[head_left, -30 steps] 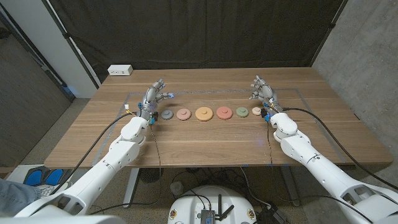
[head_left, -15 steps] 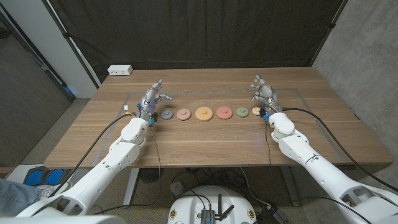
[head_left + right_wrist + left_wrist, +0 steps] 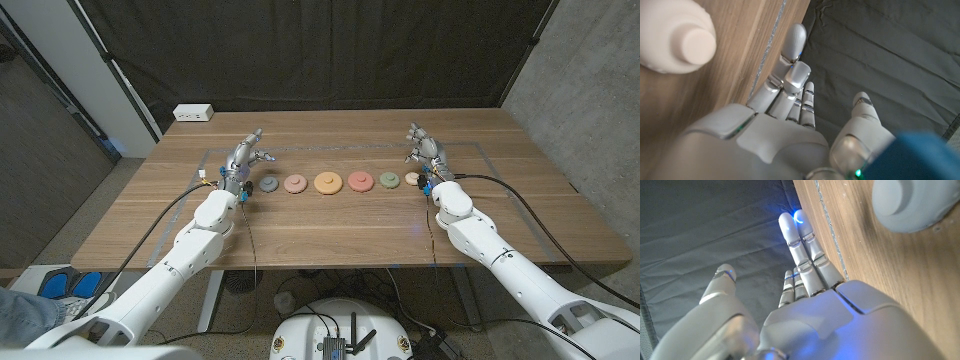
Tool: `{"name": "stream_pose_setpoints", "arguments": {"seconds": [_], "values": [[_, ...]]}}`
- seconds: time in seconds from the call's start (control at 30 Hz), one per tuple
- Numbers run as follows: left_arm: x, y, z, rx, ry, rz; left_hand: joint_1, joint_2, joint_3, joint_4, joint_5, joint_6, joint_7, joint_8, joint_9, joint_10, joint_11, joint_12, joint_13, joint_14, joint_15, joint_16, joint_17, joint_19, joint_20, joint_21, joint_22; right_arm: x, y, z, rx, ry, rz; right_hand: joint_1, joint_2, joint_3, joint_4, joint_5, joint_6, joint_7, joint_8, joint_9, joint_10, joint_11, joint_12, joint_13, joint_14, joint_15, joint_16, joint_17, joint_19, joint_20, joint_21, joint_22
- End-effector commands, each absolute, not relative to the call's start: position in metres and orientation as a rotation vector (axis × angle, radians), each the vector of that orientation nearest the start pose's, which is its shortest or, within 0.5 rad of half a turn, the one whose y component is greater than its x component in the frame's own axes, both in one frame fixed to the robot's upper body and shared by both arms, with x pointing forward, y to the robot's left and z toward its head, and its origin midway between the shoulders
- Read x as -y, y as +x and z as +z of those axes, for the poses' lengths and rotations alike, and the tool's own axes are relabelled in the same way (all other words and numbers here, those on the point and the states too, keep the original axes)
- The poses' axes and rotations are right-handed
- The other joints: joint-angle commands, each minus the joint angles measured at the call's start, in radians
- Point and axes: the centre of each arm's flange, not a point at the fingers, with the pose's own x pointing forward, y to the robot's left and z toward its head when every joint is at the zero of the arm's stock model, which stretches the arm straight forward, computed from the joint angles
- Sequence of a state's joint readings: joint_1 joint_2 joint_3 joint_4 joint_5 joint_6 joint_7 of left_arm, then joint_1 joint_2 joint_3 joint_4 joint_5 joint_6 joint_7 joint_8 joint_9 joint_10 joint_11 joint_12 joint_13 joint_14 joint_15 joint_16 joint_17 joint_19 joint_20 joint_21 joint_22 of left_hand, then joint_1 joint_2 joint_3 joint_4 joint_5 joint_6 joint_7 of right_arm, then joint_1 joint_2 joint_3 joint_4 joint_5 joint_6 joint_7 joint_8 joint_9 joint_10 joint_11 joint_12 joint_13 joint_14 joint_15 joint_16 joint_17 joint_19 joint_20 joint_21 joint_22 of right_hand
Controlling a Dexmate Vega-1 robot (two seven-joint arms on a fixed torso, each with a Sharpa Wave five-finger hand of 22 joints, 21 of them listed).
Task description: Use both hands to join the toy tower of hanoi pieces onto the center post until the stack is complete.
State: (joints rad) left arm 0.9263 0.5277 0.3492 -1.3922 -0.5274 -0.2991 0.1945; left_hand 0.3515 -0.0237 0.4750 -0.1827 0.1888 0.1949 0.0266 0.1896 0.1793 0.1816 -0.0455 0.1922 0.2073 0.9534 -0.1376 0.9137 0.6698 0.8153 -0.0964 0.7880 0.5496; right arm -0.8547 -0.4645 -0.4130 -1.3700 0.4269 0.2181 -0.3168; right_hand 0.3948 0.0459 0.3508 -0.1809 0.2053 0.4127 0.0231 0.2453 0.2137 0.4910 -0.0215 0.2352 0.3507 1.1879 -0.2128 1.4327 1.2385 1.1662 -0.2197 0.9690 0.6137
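Head view shows the task not yet begun, as far as I can judge: six toy pieces lie in a row on the wooden surface (image 3: 330, 225), none stacked on another. The left robot hand (image 3: 244, 162) stands just beside the grey piece (image 3: 268, 184) at its end of the row, fingers apart and holding nothing. The right robot hand (image 3: 421, 148) stands just beside the small cream piece (image 3: 412, 179) at the other end, also released and empty. Between the two robot hands, going from the left one toward the right one, lie the grey piece, a pink piece (image 3: 294, 184), a larger orange piece (image 3: 327, 183), a red piece (image 3: 359, 181), a green piece (image 3: 389, 180) and the cream one. Every piece is left to be joined. No center post can be made out clearly, and no container is on the surface.
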Motion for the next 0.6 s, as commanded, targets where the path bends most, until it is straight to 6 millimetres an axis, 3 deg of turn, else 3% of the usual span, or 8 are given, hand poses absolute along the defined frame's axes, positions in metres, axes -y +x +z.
{"name": "stream_pose_setpoints", "arguments": {"seconds": [0.03, 0.2, 0.27, 0.37, 0.43, 0.6], "values": [[-0.3025, 0.6334, -0.04, 0.592, 0.077, -0.045, 0.038, -0.007, 0.005, -0.008, 0.01, -0.022, 0.0, -0.008, 0.005, -0.018, 0.002, -0.001, 0.004, -0.021, -0.071, 0.006, -0.002, -0.009, -0.006, 0.006, 0.001, 0.2684, 0.6481, -0.0331, 0.586, -0.092, -0.063, 0.058, -0.015, 0.031, -0.007, 0.02, -0.006, -0.006, -0.007, -0.003, -0.006, -0.01, -0.006, 0.004, -0.019, -0.001, 0.034, 0.003, -0.016, 0.001, -0.002, 0.0], [-0.303, 0.6312, -0.0371, 0.587, 0.119, -0.014, 0.071, -0.008, 0.014, -0.012, 0.018, -0.033, -0.002, -0.009, 0.006, -0.022, 0.002, 0.001, 0.005, -0.024, -0.074, 0.008, -0.008, -0.011, -0.003, 0.008, -0.001, 0.2679, 0.6462, -0.0319, 0.585, -0.114, -0.076, 0.092, -0.03, 0.047, -0.008, 0.031, -0.01, -0.012, -0.011, -0.003, -0.004, -0.015, -0.008, 0.007, -0.029, -0.001, 0.054, 0.002, -0.015, 0.001, 0.002, 0.003], [-0.3031, 0.6304, -0.0359, 0.586, 0.136, -0.003, 0.126, -0.009, 0.029, -0.016, 0.032, -0.032, -0.003, -0.004, 0.007, -0.019, 0.0, 0.005, 0.007, -0.024, -0.076, 0.016, -0.01, -0.008, -0.01, 0.014, -0.003, 0.2674, 0.6456, -0.0314, 0.585, -0.129, -0.079, 0.111, -0.037, 0.055, -0.009, 0.036, -0.014, -0.015, -0.014, -0.003, -0.009, -0.02, -0.011, 0.008, -0.032, -0.002, 0.065, 0.002, -0.015, 0.001, 0.004, 0.003], [-0.3033, 0.6291, -0.0337, 0.586, 0.166, 0.018, 0.267, -0.004, 0.062, -0.015, 0.076, -0.018, -0.003, 0.005, 0.011, -0.009, -0.008, 0.015, 0.013, -0.039, -0.077, 0.043, -0.003, -0.02, -0.007, 0.03, -0.004, 0.2668, 0.6438, -0.0303, 0.578, -0.167, -0.097, 0.144, -0.053, 0.068, -0.011, 0.045, -0.02, -0.023, -0.018, -0.003, -0.017, -0.025, -0.015, 0.009, -0.036, -0.002, 0.083, 0.002, -0.016, 0.0, 0.006, 0.005], [-0.3029, 0.628, -0.0328, 0.589, 0.178, 0.034, 0.293, -0.008, 0.064, -0.014, 0.085, -0.01, -0.009, 0.008, 0.012, 0.0, -0.014, 0.02, 0.014, -0.038, -0.078, 0.05, -0.003, -0.016, -0.013, 0.037, -0.004, 0.2666, 0.6423, -0.0293, 0.573, -0.191, -0.106, 0.194, -0.066, 0.089, -0.012, 0.059, -0.026, -0.03, -0.021, -0.002, -0.023, -0.034, -0.019, 0.011, -0.042, -0.002, 0.103, 0.001, -0.019, 0.0, 0.009, 0.006], [-0.3029, 0.6251, -0.0306, 0.589, 0.226, 0.068, 0.332, -0.024, 0.059, -0.014, 0.096, -0.002, -0.018, 0.011, 0.014, 0.009, -0.026, 0.024, 0.017, -0.033, -0.078, 0.067, 0.0, -0.01, -0.027, 0.049, -0.003, 0.2664, 0.6394, -0.0286, 0.567, -0.214, -0.13, 0.234, -0.077, 0.106, -0.011, 0.074, -0.037, -0.037, -0.025, 0.0, -0.031, -0.049, -0.022, 0.013, -0.048, -0.002, 0.115, 0.001, -0.025, 0.0, 0.009, 0.005]]}}
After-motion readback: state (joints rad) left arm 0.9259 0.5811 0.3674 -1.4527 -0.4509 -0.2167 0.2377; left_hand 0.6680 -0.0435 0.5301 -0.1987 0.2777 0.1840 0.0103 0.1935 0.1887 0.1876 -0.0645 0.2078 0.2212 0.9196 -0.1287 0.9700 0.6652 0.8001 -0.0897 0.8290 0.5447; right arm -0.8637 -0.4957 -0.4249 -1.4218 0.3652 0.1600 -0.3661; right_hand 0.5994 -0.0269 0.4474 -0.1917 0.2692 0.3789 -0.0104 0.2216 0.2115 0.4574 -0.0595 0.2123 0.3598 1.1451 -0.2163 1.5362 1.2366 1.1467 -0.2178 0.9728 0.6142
